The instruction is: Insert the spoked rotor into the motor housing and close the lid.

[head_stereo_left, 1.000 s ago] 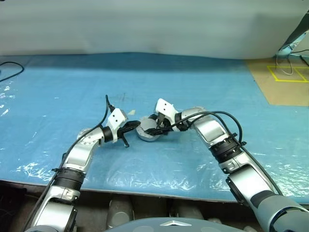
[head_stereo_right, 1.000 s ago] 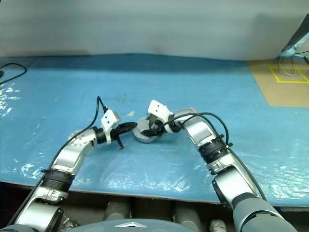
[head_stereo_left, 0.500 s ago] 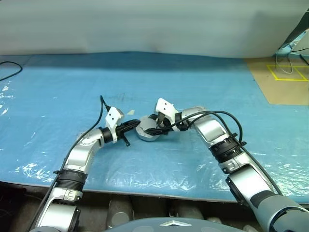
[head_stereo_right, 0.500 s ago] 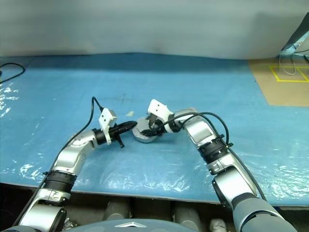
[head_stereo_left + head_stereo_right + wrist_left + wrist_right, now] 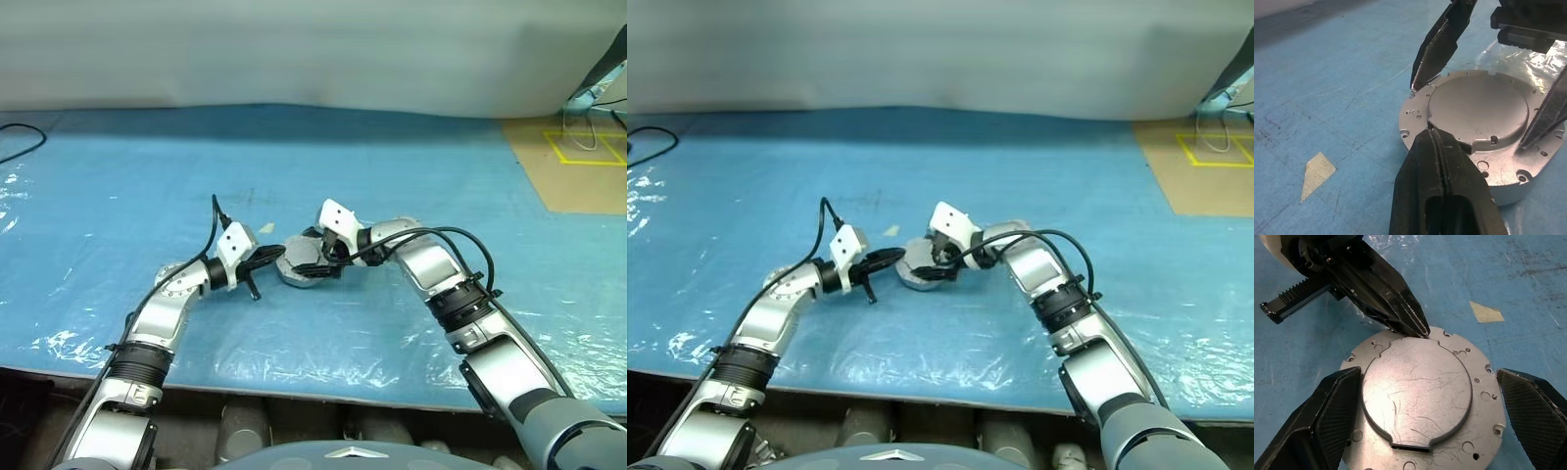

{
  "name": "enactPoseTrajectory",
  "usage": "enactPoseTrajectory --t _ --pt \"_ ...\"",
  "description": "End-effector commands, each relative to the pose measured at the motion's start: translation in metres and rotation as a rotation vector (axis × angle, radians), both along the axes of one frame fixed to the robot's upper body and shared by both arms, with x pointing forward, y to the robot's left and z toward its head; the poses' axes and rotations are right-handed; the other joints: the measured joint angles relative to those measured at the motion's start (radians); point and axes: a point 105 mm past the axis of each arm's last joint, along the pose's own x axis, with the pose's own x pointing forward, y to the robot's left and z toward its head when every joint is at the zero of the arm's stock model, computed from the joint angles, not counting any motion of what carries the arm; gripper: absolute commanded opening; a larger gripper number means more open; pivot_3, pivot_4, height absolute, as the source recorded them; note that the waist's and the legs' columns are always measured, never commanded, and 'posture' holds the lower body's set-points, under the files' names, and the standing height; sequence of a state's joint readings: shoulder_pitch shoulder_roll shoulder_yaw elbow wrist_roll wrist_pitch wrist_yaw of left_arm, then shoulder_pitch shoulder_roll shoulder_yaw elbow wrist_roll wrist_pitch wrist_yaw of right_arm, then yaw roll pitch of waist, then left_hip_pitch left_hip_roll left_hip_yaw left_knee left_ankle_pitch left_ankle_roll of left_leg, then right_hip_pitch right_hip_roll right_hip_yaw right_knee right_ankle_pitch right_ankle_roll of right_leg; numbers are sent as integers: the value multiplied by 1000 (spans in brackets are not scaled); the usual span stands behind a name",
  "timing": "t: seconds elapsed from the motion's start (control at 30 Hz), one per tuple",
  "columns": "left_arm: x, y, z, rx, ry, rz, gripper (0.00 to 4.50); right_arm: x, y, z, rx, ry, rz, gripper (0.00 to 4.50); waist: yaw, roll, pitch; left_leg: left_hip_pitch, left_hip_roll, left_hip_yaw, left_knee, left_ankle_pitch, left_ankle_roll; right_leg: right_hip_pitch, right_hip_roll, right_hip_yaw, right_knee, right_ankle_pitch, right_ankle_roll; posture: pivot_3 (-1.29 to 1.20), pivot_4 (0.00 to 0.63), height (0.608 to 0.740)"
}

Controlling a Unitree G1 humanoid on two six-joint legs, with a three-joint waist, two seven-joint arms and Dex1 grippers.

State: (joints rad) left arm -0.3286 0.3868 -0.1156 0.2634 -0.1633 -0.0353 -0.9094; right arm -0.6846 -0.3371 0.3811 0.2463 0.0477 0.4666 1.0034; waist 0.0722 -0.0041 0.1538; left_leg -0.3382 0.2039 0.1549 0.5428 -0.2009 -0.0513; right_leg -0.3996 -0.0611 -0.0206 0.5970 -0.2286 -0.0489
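At centre of my head view on the blue worktop (image 5: 118, 176), the motor housing (image 5: 299, 276) with the lid (image 5: 1418, 387) shut on top, left claw (image 5: 1431, 131) closed, tips at lid edge, right claw (image 5: 1432, 418) spread wide astride it, my wrist views alone showing screw holes, scratches, no writing I can read.

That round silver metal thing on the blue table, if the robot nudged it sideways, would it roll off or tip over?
Probably neither. The motor housing lies flat with its lid closed, low and wide, so it looks apt to slide rather than roll or tip. Being thick solid-looking metal, it is likely stiff and heavy for its size. The shiny plastic sheet under it may let it skid.
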Motion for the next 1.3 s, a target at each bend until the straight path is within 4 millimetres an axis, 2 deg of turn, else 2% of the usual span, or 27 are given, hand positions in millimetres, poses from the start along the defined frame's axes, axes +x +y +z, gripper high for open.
enactPoseTrajectory --t 0.03,0.33,0.43,0.63,0.83,1.0,1.2,1.3 --pt "-11 -4 -31 66 101 -41 0 -4 -9 8 69 52 6 4482 1 0 0 -1 0 0 0 0 0 -1 0 0 -1 0 0 0 150 740" --pt "-10 -1 -34 69 105 -31 0 -12 -18 52 255 62 49 4482 -4 0 0 -11 2 0 -1 2 -3 -7 3 -3 -6 1 0 0 150 740" --pt "-11 0 -35 72 104 -32 0 -15 -20 59 306 86 45 4482 -2 -2 1 -11 2 0 -1 2 -3 -7 3 -3 -6 1 -1 0 150 740" --pt "-9 3 -33 60 98 -19 0 -18 -21 49 301 122 2 4482 -3 -2 1 -11 2 -1 0 2 -3 -7 3 -4 -6 1 -1 0 150 740" --pt "3 13 4 -139 70 37 0 -11 -27 45 278 112 -53 4482 -4 -2 2 -11 2 -1 0 2 -3 -7 3 -4 -5 2 -1 0 150 740" --pt "8 17 5 -122 59 66 0 -12 -37 36 203 67 -54 4482 -2 -2 2 -12 2 -1 0 2 -3 -7 3 -4 -5 2 -1 0 150 740" --pt "-5 11 11 -175 85 5 0 -26 -37 17 76 4 20 4482 -5 -2 2 -12 2 -1 0 2 -3 -7 4 -4 -6 2 -1 0 150 740" --pt "-16 8 15 -187 105 -55 0 -24 -35 15 75 0 17 4482 -9 -3 2 -12 2 -1 1 2 -3 -7 4 -4 -4 2 -2 0 150 740"
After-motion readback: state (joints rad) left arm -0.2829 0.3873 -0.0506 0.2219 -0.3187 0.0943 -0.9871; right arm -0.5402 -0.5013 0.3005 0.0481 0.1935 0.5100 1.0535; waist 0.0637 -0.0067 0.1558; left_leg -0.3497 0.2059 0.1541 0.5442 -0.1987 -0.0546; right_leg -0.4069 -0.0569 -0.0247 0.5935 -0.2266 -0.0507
